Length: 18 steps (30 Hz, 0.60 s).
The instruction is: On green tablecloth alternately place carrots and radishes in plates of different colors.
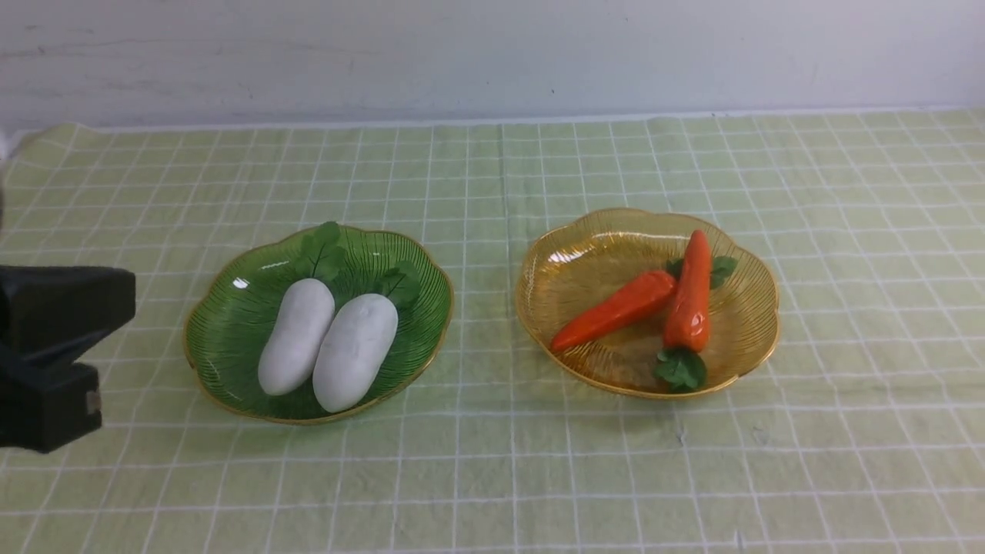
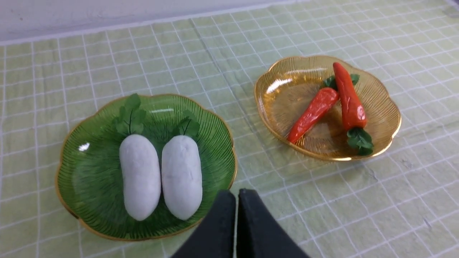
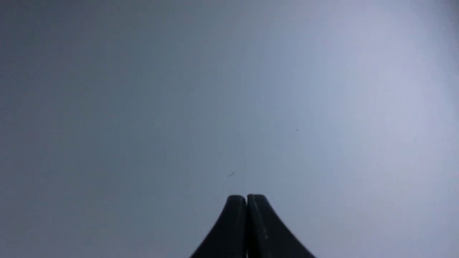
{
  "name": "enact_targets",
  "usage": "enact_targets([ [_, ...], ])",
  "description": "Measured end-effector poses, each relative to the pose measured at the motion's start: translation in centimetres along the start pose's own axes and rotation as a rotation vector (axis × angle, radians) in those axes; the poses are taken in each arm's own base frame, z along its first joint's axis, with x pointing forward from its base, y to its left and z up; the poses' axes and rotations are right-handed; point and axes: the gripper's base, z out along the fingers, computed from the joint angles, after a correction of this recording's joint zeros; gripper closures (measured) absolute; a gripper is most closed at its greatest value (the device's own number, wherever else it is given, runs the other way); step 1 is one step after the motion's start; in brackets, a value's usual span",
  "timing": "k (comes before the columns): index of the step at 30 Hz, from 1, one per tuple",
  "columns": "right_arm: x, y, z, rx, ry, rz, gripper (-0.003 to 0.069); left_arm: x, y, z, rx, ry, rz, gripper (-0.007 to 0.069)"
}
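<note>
On the green tablecloth (image 1: 492,462), the green plate (image 1: 223,308) holds two white radishes (image 1: 296,336) (image 1: 355,351) side by side, leaves toward the wall. The amber plate (image 1: 754,308) holds two orange carrots (image 1: 616,309) (image 1: 690,292). Both plates also show in the left wrist view: the green plate (image 2: 75,172) and the amber plate (image 2: 383,118). My left gripper (image 2: 236,195) is shut and empty, raised to the left of the green plate; its black body (image 1: 46,346) shows at the front view's left edge. My right gripper (image 3: 246,199) is shut, empty, facing a plain grey surface.
A pale wall (image 1: 492,54) runs along the cloth's far edge. The cloth is slightly wrinkled between and in front of the plates. The right arm is out of the front view.
</note>
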Motion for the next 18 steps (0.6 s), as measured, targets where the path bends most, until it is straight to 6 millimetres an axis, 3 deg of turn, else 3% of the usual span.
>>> enact_targets([
  [4,0.3,0.0,0.0,0.001,0.000,-0.018,0.0673,3.3,0.9,-2.4,-0.004,-0.178,0.039,0.0632],
  [9,0.3,0.0,0.0,0.001,0.000,-0.022,0.0673,5.5,1.5,-3.7,-0.025,-0.263,0.080,0.0632],
  [18,0.3,0.0,0.0,0.001,0.001,-0.025,0.0673,6.9,1.8,-4.9,-0.030,-0.315,0.080,0.0631],
])
